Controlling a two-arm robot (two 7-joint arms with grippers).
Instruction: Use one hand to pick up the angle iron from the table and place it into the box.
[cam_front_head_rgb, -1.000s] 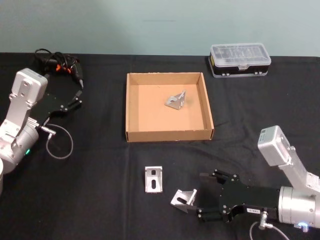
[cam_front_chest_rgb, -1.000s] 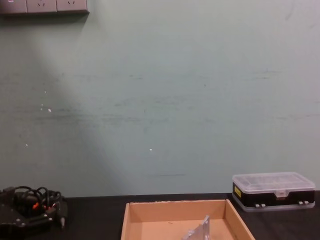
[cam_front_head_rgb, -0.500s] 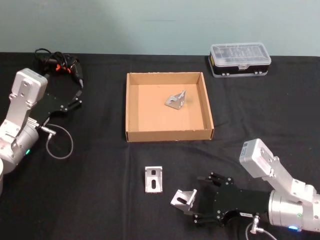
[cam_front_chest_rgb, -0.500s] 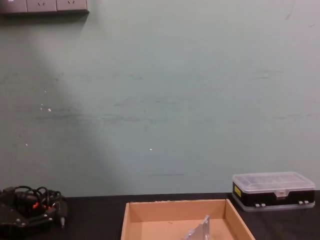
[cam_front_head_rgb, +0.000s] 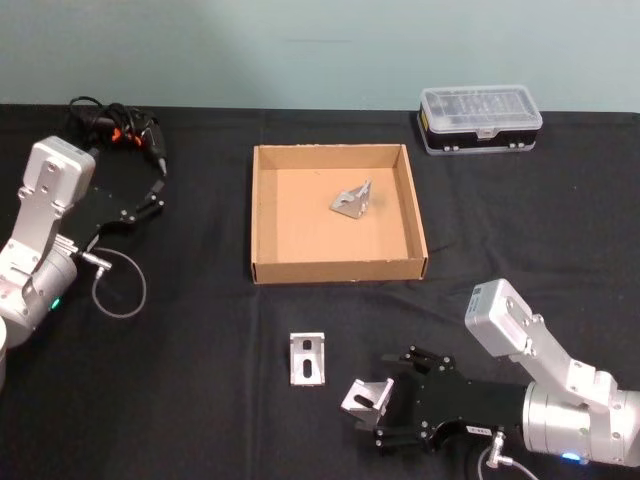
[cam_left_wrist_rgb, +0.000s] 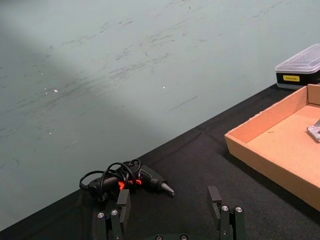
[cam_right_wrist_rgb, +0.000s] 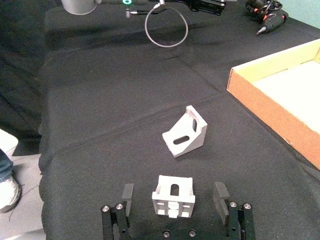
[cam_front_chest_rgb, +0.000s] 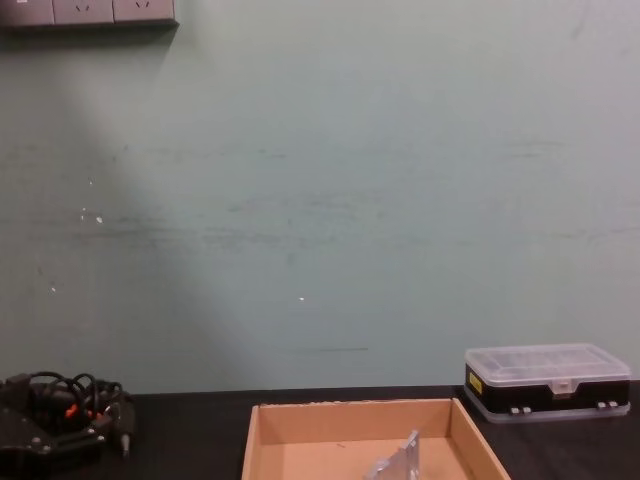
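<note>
Right gripper lower centre of frame, jaws wide, empty, straddling small silver cast-metal angle iron on matte black table; looks stiff, light, slick, so pinch flat side faces. Left gripper parked at left edge, spread, empty

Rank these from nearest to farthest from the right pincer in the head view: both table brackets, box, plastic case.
1. Near bracket, between the right pincer's fingers.
2. Second bracket, to its left.
3. Box, mid-table.
4. Plastic case, back right.

Right gripper now astride angle iron
</note>
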